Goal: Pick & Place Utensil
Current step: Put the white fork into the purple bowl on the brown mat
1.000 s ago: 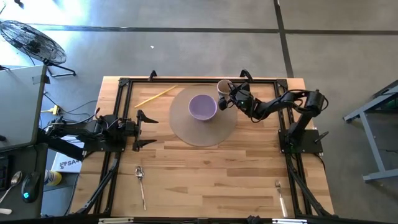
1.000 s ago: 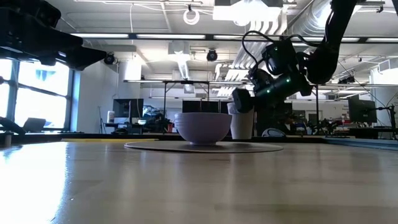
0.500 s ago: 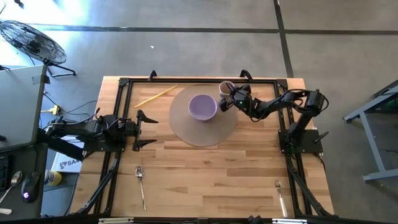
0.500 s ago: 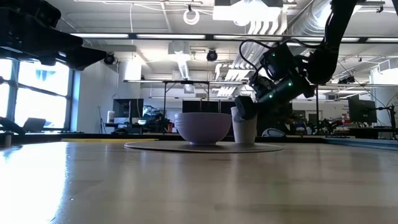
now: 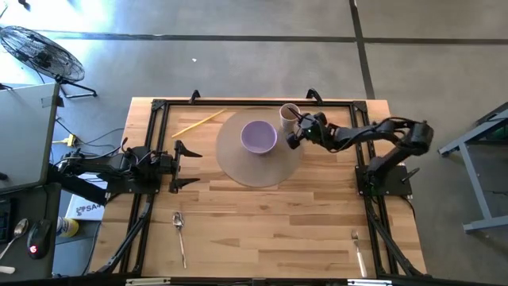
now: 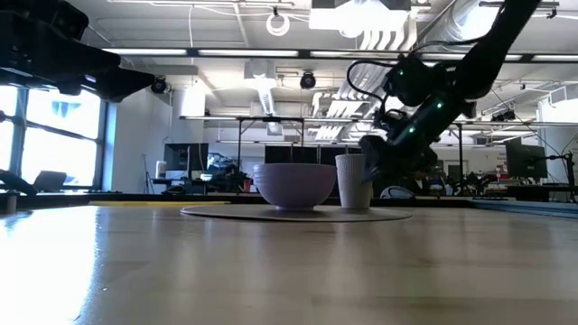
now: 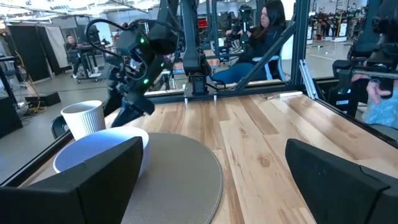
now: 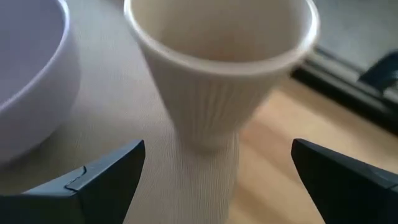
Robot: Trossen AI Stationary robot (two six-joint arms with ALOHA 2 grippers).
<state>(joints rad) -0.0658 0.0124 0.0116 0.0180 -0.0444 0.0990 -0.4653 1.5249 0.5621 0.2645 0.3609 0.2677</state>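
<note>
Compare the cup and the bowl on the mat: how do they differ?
The cup is cream, tall and narrow with ribbed sides; the bowl is lilac, low and wide with smooth sides. The cup stands at the mat's edge, just ahead of the open right hand; the bowl sits near the middle. Both are upright and look empty.

Cup (image 8: 221, 74): cream, ribbed, upright on mat (image 8: 118, 130).
Bowl (image 8: 31, 74): lavender, just beside cup.
Right gripper (image 8: 217, 180): jaws spread apart, cup between, untouched.
Counter (image 8: 280, 149): wood.
</note>
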